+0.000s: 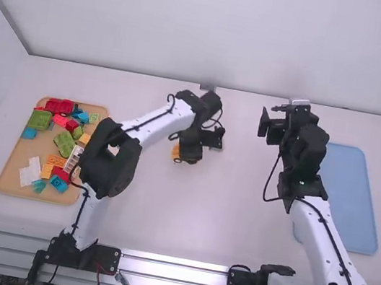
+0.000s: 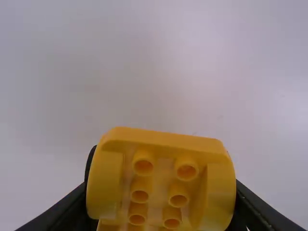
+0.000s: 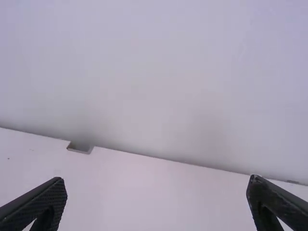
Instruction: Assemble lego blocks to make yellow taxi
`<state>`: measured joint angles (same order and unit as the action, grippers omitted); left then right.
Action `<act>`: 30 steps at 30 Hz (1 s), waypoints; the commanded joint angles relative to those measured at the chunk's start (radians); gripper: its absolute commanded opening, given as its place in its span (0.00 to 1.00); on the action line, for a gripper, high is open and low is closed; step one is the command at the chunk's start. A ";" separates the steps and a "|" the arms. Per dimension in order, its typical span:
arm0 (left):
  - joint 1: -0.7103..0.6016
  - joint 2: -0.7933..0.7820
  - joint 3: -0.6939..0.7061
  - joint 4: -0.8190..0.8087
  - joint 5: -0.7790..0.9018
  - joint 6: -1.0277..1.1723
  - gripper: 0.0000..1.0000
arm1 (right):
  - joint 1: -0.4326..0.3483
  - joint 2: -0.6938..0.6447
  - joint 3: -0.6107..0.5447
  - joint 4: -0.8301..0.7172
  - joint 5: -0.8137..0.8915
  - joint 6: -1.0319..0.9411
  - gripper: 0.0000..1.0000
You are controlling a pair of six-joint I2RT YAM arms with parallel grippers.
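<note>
While bent out over the counter (image 1: 229,215), gripping yellow block (image 2: 166,137) just off centre toward 12 o'clock with left tool (image 1: 186,150), closed on both sides of it, hollow underside showing in left wrist view. Holding right tool (image 1: 271,118) up between 1 and 2 o'clock, wide open, empty. Got tray (image 1: 24,151) of mixed bricks (image 1: 57,106) at 9, blue mat (image 1: 352,191) at 3, partly behind right arm (image 1: 319,226). Masking block from above with left wrist (image 1: 200,107).
</note>
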<state>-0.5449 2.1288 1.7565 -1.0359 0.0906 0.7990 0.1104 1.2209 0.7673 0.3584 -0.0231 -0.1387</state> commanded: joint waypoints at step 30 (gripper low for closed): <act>-0.090 -0.145 -0.222 0.169 -0.214 -0.110 0.99 | -0.004 0.002 0.035 -0.041 -0.006 0.001 0.99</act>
<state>-0.6823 2.0823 1.4654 -0.8520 -0.1101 0.6746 0.1047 1.2209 0.7677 0.3111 -0.0261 -0.1398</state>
